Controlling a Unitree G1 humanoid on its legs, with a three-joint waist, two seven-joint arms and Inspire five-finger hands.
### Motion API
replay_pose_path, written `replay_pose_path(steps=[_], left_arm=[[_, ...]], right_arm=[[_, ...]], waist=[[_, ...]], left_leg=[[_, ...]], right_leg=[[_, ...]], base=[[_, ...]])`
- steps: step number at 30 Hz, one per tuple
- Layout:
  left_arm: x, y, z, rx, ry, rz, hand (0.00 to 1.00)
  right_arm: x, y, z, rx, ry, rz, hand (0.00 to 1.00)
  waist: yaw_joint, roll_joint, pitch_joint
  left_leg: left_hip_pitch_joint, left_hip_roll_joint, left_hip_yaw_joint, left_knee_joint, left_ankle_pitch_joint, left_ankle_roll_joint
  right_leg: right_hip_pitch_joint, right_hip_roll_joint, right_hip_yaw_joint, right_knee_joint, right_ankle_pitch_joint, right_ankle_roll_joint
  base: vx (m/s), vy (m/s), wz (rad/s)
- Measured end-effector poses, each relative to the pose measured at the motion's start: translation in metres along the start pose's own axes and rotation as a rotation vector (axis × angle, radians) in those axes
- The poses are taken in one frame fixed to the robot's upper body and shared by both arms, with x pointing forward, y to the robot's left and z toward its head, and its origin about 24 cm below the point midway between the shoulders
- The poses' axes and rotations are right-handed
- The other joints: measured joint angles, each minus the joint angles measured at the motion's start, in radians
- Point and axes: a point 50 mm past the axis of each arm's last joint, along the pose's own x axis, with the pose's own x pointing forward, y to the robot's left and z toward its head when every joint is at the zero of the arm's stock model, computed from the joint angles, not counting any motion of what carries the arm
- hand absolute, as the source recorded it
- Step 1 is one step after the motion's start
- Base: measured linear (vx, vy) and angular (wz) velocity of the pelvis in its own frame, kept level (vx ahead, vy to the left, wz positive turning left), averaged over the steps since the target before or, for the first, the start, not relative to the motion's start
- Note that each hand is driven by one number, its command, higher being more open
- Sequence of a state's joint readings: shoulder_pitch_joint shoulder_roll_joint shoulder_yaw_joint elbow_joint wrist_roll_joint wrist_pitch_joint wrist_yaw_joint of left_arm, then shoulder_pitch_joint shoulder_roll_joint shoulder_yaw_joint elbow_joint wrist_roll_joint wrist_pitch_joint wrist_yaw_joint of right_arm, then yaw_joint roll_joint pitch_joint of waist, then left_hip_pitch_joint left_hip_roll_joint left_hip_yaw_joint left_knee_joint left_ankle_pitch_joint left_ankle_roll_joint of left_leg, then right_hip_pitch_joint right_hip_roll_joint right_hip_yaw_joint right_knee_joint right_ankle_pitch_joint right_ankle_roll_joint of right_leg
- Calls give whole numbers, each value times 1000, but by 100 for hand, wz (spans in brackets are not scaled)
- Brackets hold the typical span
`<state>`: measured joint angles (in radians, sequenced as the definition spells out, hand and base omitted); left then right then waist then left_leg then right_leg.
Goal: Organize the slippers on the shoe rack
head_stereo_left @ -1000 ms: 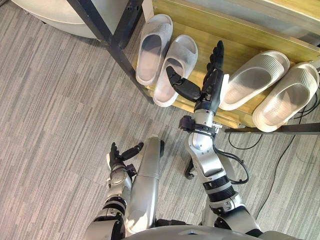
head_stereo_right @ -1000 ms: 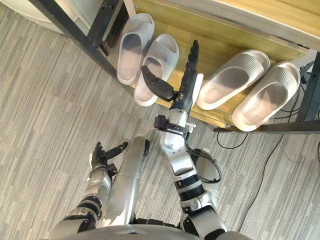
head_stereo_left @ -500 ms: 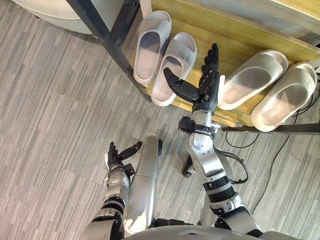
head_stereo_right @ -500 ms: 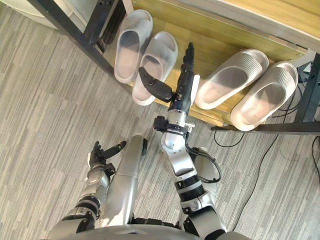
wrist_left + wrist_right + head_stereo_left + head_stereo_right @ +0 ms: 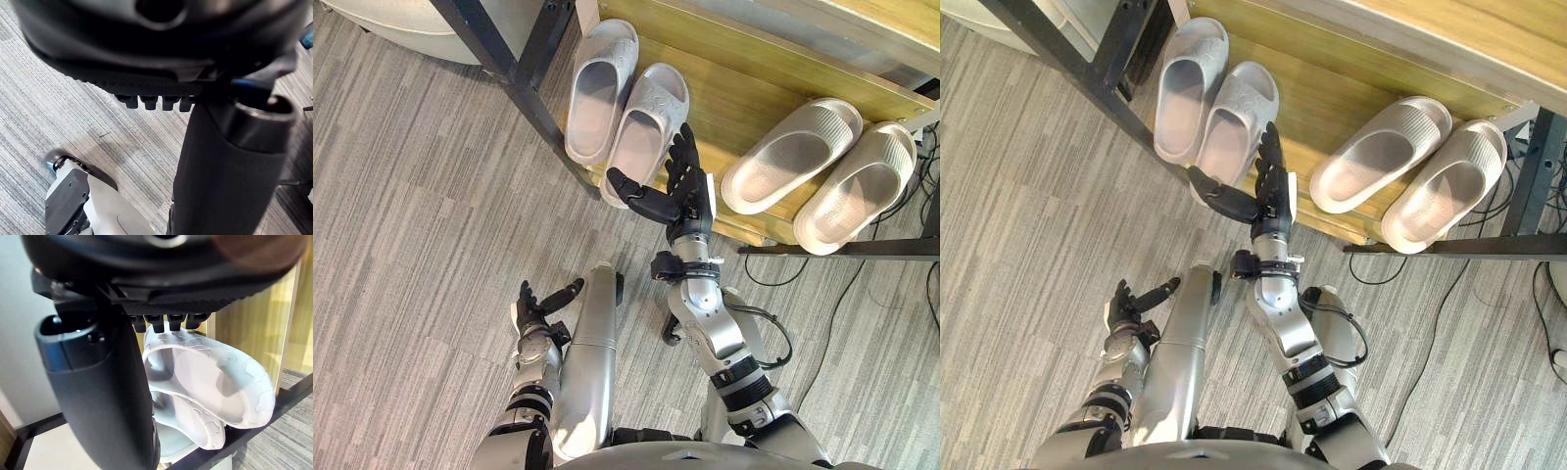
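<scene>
**Shoe rack** (image 5: 744, 103): low light-wood shelf in a black metal frame, standing on grey striped carpet floor (image 5: 411, 215).

**Pale grey moulded foam slippers, pair:** at the rack's left end, side by side and touching, toes pointing into the rack. The outer slipper (image 5: 597, 88) lies against the black frame post (image 5: 509, 69). The inner slipper (image 5: 646, 122) has its heel jutting past the rack's front edge. In the right wrist view the pair (image 5: 210, 382) shows just past the fingertips.

**Off-white ribbed foam slippers, pair:** at the rack's right end, angled, side by side. Only the outer one (image 5: 857, 186) has its heel overhanging the front edge.

**Right hand** (image 5: 687, 196): raised at the rack's front edge, between the two pairs and nearer the grey pair. Fingers are straight and spread wide, thumb stretched toward the inner grey slipper's heel. It holds nothing; whether the thumb touches that heel cannot be told.

**Left hand** (image 5: 536, 308): low over the carpet, well in front of the rack, fingers relaxed and apart, holding nothing.
</scene>
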<state>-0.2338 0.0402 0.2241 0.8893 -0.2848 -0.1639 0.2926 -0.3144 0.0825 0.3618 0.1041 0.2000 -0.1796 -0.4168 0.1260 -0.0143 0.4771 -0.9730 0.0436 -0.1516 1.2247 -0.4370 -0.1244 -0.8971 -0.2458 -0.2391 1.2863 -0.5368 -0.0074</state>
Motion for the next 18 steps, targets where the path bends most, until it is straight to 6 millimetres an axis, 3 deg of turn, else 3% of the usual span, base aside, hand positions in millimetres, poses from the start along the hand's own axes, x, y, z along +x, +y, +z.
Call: replay_pose_path(steps=[18], left_arm=[[1, 4, -2, -21, 19, 8, 100]], right_arm=[[10, 2, 1, 3, -3, -29, 100]], waist=[[0, -12, -2]], left_leg=[[8, 0, -1, -11, 1, -1]], right_leg=[[8, -1, -4, -7, 2, -4]], base=[[27, -25, 0]])
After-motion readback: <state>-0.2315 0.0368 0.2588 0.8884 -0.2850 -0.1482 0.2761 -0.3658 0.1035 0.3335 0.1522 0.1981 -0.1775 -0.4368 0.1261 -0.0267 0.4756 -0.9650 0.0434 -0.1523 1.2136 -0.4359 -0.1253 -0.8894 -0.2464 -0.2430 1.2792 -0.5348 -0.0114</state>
